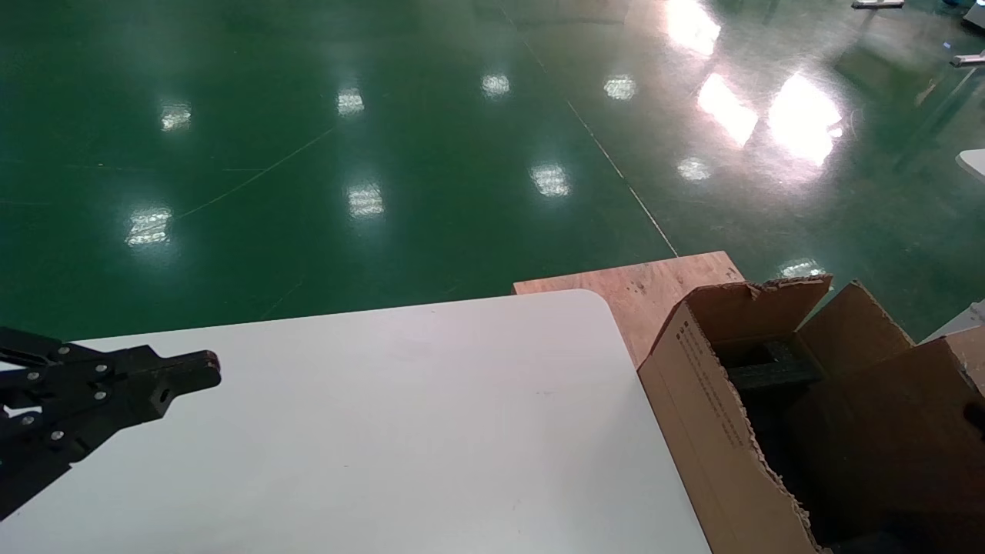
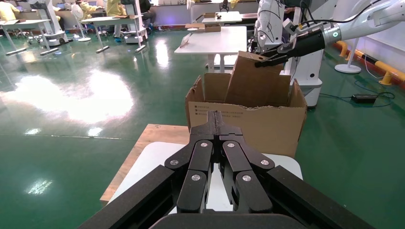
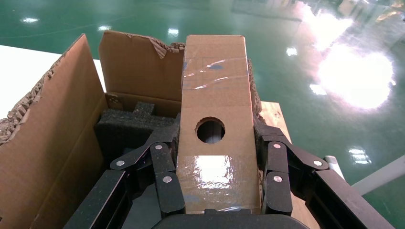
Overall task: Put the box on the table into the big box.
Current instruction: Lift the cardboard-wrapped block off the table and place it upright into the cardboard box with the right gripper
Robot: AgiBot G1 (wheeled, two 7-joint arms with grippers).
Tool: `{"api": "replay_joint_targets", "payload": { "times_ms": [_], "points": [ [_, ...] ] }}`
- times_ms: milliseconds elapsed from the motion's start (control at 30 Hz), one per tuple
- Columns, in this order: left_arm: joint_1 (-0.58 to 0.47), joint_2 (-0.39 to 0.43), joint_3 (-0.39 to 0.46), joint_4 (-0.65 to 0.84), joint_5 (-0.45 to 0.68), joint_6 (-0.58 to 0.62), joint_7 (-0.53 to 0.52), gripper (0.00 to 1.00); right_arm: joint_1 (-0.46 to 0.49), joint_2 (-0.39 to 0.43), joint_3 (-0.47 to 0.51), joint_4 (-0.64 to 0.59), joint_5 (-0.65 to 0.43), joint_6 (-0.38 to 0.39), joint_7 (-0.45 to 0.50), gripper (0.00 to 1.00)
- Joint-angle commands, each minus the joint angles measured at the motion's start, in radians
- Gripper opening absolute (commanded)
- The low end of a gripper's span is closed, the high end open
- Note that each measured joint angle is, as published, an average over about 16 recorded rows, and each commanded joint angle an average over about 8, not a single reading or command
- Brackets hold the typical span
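My right gripper [image 3: 215, 131] is shut on the small light-brown box [image 3: 215, 100], with its round hole facing the wrist camera. It holds the box tilted over the open top of the big torn carton [image 3: 52, 129]. From the left wrist view the small box [image 2: 255, 78] stands out of the carton [image 2: 248, 124] with the right gripper [image 2: 272, 55] at its upper edge. In the head view the carton [image 1: 692, 400] stands at the right of the white table [image 1: 385, 431]. My left gripper [image 1: 208, 371] is shut and empty over the table's left part.
Black foam [image 3: 124, 129] lies inside the carton. A brown plywood board [image 1: 639, 288] lies under the table's far right corner and the carton. Green floor lies beyond the table's far edge. Other tables and robots stand far off in the left wrist view.
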Motion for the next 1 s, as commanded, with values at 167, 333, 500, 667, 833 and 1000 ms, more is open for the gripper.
{"api": "replay_joint_targets", "payload": {
  "times_ms": [167, 333, 500, 667, 833, 1000],
  "points": [
    [0.000, 0.000, 0.000, 0.000, 0.000, 0.000, 0.000, 0.00, 0.006, -0.003, -0.005, -0.010, -0.001, -0.005, -0.001, 0.00],
    [0.000, 0.000, 0.000, 0.000, 0.000, 0.000, 0.000, 0.00, 0.004, -0.002, -0.004, -0.006, -0.001, -0.003, -0.001, 0.00],
    [0.000, 0.000, 0.000, 0.000, 0.000, 0.000, 0.000, 0.00, 0.002, 0.000, -0.002, -0.003, -0.001, -0.001, -0.001, 0.00],
    [0.000, 0.000, 0.000, 0.000, 0.000, 0.000, 0.000, 0.00, 0.000, -0.001, 0.000, -0.003, -0.001, 0.002, -0.001, 0.00],
    [0.000, 0.000, 0.000, 0.000, 0.000, 0.000, 0.000, 0.00, 0.002, -0.006, 0.005, -0.019, 0.002, 0.011, 0.001, 0.00],
    [0.000, 0.000, 0.000, 0.000, 0.000, 0.000, 0.000, 0.00, 0.020, -0.012, 0.001, -0.045, 0.009, 0.024, 0.010, 0.00]
  ]
}}
